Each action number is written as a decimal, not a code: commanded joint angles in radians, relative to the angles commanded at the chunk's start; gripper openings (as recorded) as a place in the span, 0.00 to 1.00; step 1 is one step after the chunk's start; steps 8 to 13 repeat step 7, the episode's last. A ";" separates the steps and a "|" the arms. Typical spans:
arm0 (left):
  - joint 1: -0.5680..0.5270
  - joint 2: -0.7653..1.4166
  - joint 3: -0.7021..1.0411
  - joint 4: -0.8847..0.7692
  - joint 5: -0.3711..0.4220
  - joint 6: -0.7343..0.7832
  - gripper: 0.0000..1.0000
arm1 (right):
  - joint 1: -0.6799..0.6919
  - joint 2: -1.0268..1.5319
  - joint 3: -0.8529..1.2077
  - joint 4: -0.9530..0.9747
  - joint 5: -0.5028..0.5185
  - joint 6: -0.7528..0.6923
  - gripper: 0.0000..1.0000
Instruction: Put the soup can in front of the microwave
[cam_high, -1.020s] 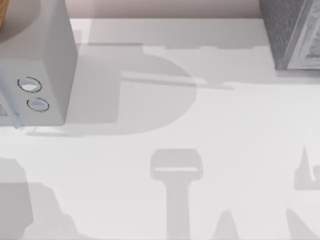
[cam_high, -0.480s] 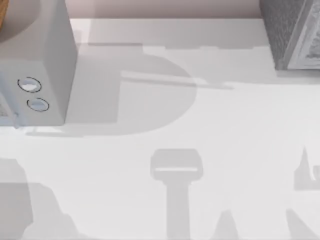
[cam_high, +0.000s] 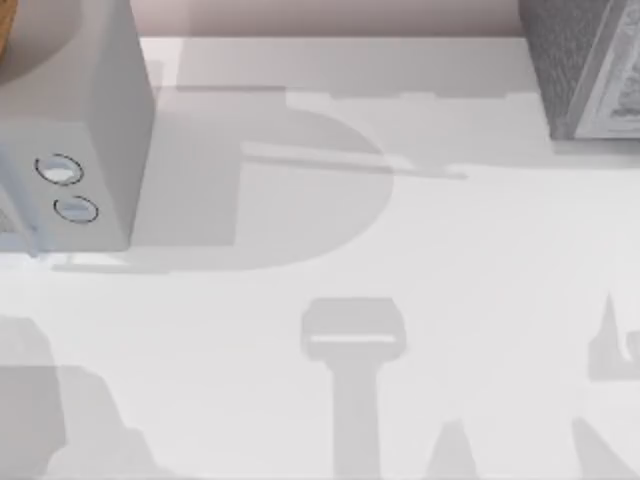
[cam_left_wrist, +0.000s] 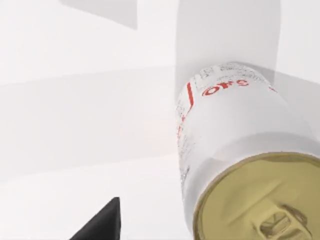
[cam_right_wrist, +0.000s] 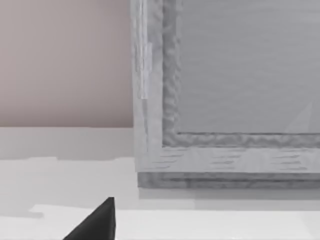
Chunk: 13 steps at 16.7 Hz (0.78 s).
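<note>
The small white-labelled soup can (cam_left_wrist: 235, 150) with its dull gold top stands on the white worktop (cam_high: 450, 260) close under the left end effector (cam_left_wrist: 102, 225) (grip impossible to tell); the pale grey boxy microwave (cam_high: 80, 150) sits cut off at the left edge

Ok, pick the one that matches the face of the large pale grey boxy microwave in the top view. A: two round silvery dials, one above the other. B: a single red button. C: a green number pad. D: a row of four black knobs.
A: the large pale grey boxy microwave at the table's left shows two round silvery dials, one set just above the other, on its face.
</note>
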 joint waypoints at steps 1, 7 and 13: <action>0.001 -0.002 0.014 -0.013 0.000 -0.001 1.00 | 0.000 0.000 0.000 0.000 0.000 0.000 1.00; -0.002 -0.028 0.131 -0.159 0.000 -0.003 1.00 | 0.000 0.000 0.000 0.000 0.000 0.000 1.00; -0.002 -0.028 0.131 -0.159 0.000 -0.003 1.00 | 0.000 0.000 0.000 0.000 0.000 0.000 1.00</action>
